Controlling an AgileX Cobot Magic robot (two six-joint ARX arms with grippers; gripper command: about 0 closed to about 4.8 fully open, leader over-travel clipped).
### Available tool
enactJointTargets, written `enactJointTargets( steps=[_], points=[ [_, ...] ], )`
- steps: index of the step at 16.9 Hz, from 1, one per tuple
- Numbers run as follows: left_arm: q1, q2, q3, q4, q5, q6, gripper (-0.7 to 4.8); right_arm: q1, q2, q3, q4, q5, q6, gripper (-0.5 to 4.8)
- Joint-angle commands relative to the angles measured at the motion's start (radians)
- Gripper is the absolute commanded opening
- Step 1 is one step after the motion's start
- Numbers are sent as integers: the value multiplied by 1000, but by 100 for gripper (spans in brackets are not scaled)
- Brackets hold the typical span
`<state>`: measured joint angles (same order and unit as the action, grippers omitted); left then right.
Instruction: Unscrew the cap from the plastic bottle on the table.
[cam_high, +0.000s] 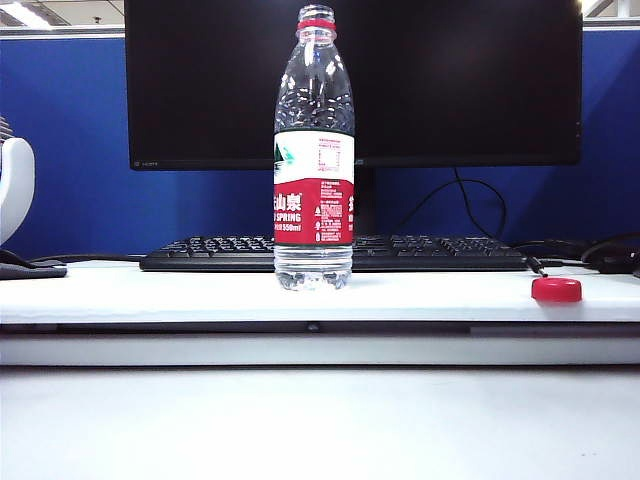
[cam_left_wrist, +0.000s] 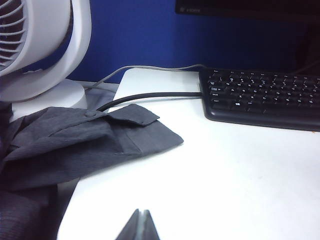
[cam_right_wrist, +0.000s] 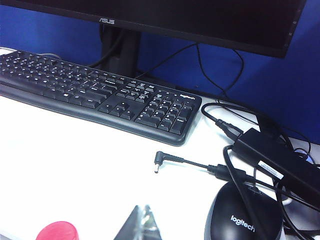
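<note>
We see the plastic bottle (cam_high: 313, 160) standing upright near the middle of the table (cam_high: 150, 292), just in front of the black keyboard (cam_high: 430, 253) and the dark monitor (cam_high: 450, 80). It is tall and clear, with a ridged base, a dimpled shoulder, and a label that is white above and red below, carrying white Chinese characters and the word "SPRING". Its threaded neck is bare at the top; only the thin red neck ring (cam_high: 316, 27) sits below the mouth. The bottle looks empty or close to it, though through the clear plastic we cannot be sure.

The cap (cam_high: 556, 289) is off the bottle. It lies flat on the table well to the right, near the front edge, small, round and red. In the right wrist view the cap (cam_right_wrist: 57, 231) shows as a red disc close beside the right gripper (cam_right_wrist: 143, 222), whose fingertips meet with nothing between them. Beyond it we see the keyboard (cam_right_wrist: 100, 95), a loose power plug (cam_right_wrist: 165, 161), a black power brick (cam_right_wrist: 277, 162) and a mouse (cam_right_wrist: 245, 215).

The left gripper (cam_left_wrist: 141, 226) hangs low over the table (cam_left_wrist: 225, 175) on the left side, its fingertips pressed together and empty. Near it lie a grey folded cloth (cam_left_wrist: 85, 140), a white fan (cam_left_wrist: 40, 50) and the keyboard's (cam_left_wrist: 260, 97) end.
</note>
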<state>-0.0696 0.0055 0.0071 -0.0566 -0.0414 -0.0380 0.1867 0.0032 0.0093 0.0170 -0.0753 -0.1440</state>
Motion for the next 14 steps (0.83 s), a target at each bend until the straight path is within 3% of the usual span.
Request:
enactJointTargets(
  steps=[1,6,9,14],
  points=[
    [0,-2,0,13,1,4,-3,-1,-2,-2,13,-2,5,-5],
    [0,-2,0,13,1,4,-3,-28,-2,-2,-5,-4,99,-6],
    [0,-2,0,13,1,4,-3,-135,-2,-2,-7,23,262,-5],
    [0,-2,0,13,1,4,-3,-166,-2,-9,-16,33,278,-6]
  ],
)
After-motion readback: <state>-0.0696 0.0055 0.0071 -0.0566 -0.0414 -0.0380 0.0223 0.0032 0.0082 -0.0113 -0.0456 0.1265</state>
